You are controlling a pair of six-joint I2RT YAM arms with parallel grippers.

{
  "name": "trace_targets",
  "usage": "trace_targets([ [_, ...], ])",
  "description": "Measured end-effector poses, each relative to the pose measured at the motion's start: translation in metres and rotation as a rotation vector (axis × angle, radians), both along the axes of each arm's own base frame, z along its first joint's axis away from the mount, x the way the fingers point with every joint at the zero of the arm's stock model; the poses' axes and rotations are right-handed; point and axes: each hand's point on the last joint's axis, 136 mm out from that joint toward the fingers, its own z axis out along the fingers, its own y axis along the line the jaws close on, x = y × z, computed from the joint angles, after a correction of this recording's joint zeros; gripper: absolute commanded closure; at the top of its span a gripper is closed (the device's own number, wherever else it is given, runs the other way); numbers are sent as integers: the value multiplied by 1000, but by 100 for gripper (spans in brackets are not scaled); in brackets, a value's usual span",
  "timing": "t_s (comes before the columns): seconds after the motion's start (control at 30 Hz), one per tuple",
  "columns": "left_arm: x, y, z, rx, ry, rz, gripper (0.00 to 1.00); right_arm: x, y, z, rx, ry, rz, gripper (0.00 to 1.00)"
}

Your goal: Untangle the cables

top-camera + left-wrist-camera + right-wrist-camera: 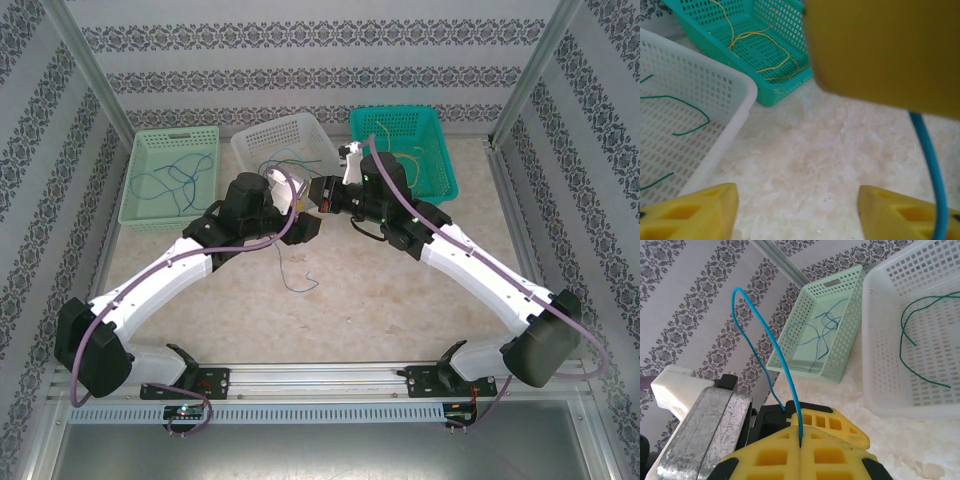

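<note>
Baskets [400, 122] number three; right hand [800, 440] pinches one blue cable [765, 347].

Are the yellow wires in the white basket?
No, the yellow wires lie in the teal basket, and the white basket holds green wires.
</note>
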Motion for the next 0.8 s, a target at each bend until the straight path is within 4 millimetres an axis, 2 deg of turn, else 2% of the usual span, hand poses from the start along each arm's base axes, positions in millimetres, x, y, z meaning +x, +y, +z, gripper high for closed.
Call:
trace_targets([
  [0.03,1,0,-1,7,-5,2,59,1,0,-1,1,4,-2,100],
  [0.13,3,2,-1,20,-16,11,97,1,0,-2,3,10,3,100],
  [0.2,5,4,-1,33,-28,24,100,1,0,-2,4,14,2,97],
  [0.23,6,5,-2,38,-32,29,100,1,-1,-2,5,17,3,87],
  [0.27,7,6,-2,46,-38,33,100,2,-1,-2,4,18,3,68],
  [0.3,7,7,-1,52,-45,39,100,4,-4,-5,-2,25,-11,42],
  [0.33,8,9,0,60,-52,47,100,5,-7,-7,-8,36,-20,12],
  [0.37,8,11,3,65,-60,54,100,8,-11,-9,-16,40,-31,2],
  [0.47,8,21,13,89,-88,88,100,13,-18,-13,-43,32,-59,2],
  [0.6,17,50,24,134,-102,170,100,19,-25,-15,-67,9,-70,2],
  [0.67,30,79,30,157,-97,250,100,21,-30,-21,-87,8,-76,2],
  [0.8,65,168,61,172,-107,488,100,25,-50,-47,-162,34,-108,2],
])
